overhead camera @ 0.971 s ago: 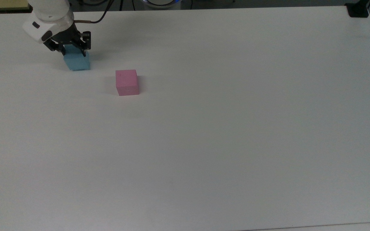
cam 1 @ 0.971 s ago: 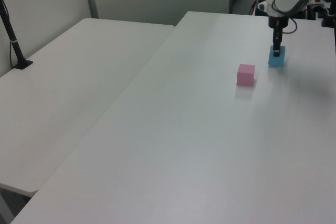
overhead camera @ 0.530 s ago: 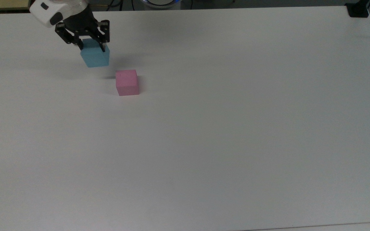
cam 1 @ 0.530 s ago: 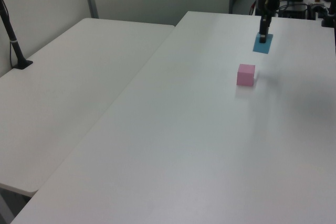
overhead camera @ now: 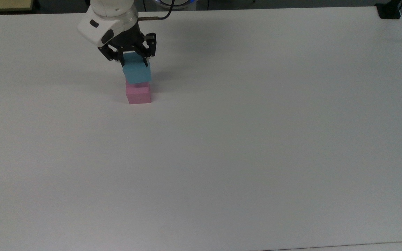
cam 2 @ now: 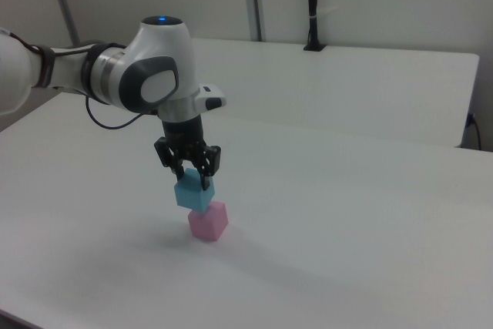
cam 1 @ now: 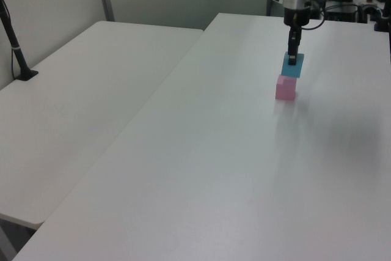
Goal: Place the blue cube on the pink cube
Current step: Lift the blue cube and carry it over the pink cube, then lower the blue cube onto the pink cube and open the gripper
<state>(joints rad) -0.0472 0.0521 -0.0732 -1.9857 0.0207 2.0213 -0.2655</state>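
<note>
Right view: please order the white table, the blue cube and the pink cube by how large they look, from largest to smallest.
1. The white table, by far the largest.
2 and 3. The blue cube and the pink cube look alike in size; the blue one is held by the gripper, so I do not rank them.

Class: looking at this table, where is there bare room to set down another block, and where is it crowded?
Crowded spot: the gripper holds the blue cube over the pink cube, near the top view's upper left. The table is bare everywhere to the top view's right of and below the cubes.
</note>
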